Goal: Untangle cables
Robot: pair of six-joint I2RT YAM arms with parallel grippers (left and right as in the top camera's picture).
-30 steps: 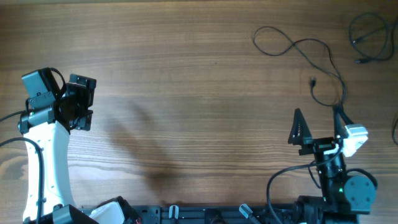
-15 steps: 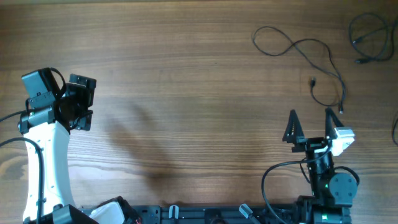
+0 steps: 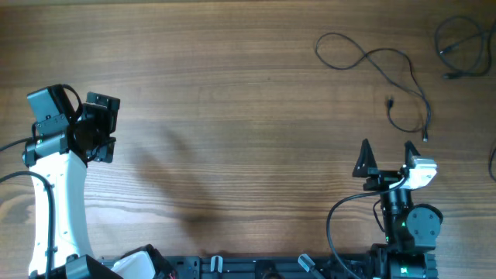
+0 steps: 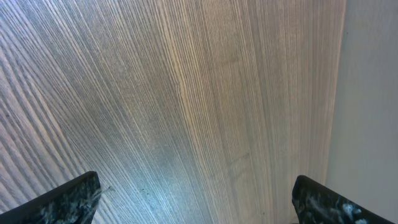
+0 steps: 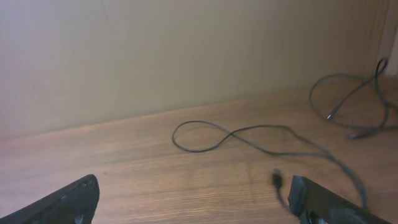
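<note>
Two thin dark cables lay well apart on the far right of the wooden table (image 3: pixel 232 93). The long cable (image 3: pixel 384 50) ran slantwise from a loop at its far-left end to a hooked near-right end with small plugs, near the right gripper (image 3: pixel 386 159). The coiled cable (image 3: pixel 465 74) sat in the far right corner. The right gripper and left gripper (image 4: pixel 196 202) both had their jaws spread wide, holding nothing.
</note>
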